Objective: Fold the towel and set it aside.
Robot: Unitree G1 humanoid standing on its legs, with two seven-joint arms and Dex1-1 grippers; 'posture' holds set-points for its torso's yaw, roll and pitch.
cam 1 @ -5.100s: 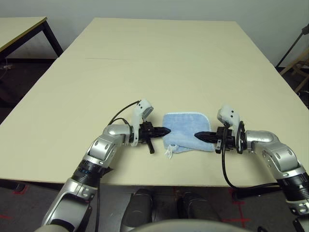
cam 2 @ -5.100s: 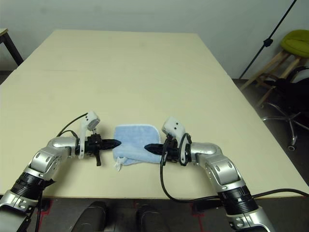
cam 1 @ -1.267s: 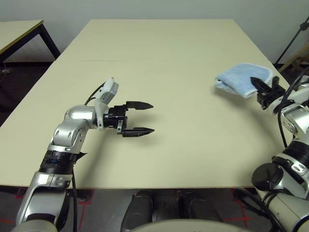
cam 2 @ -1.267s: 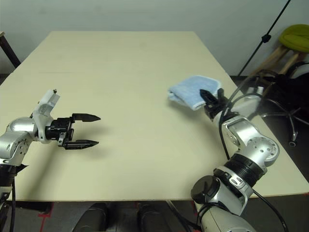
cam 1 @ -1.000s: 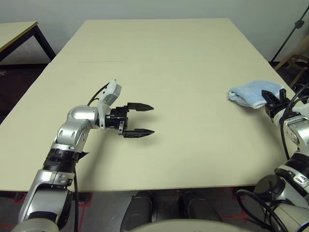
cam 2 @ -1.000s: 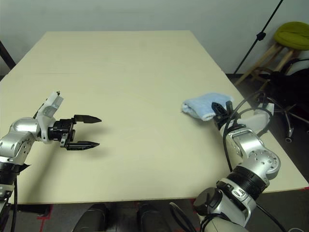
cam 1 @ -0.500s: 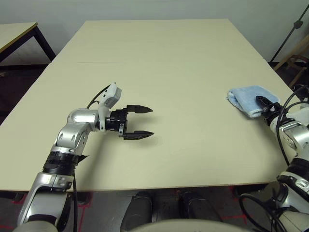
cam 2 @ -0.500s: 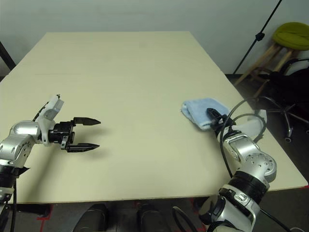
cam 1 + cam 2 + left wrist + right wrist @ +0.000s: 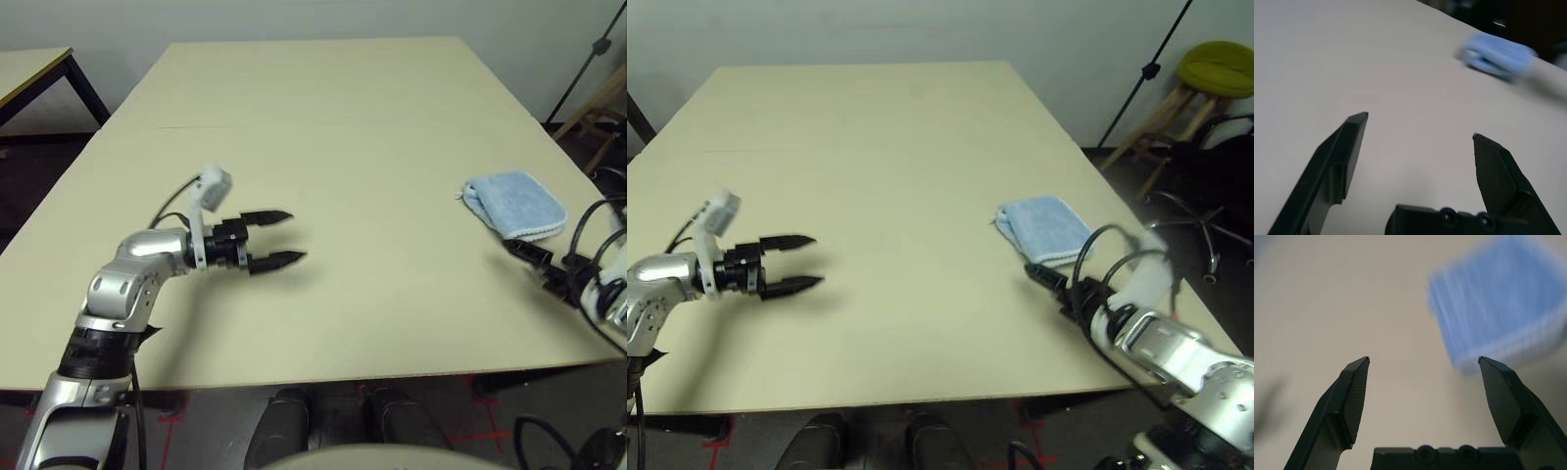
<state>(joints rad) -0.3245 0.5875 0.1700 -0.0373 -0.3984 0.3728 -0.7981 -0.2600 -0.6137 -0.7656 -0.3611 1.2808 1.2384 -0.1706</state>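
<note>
- The light blue terry-cloth towel lies folded on the large cream table, toward the robot's right, near that side edge.
- It forms a compact 4-sided bundle with rounded corners; its folded layers show at the end facing the robot's left, and white stitched edging runs along the side nearest the robot.
- The left gripper is spread wide, with clear space between its 2 black fingers. It holds nothing and hovers over bare tabletop, well apart from the towel.
- The right gripper is also wide, its 2 black fingers well apart and nothing between them. It is just beside the towel, at the side nearest the robot; whether a fingertip touches the cloth, I cannot tell.
- Black cables loop around the right wrist, and another cable curves behind the left wrist.
- A 2nd table stands beyond the large table's left side.
- Off to the right are a stool with a green seat and wooden legs, a slanting black pole and a dark chair.
- A pale grey wall rises behind the large table.
- Red tape marks the dark floor on the robot's side.
</note>
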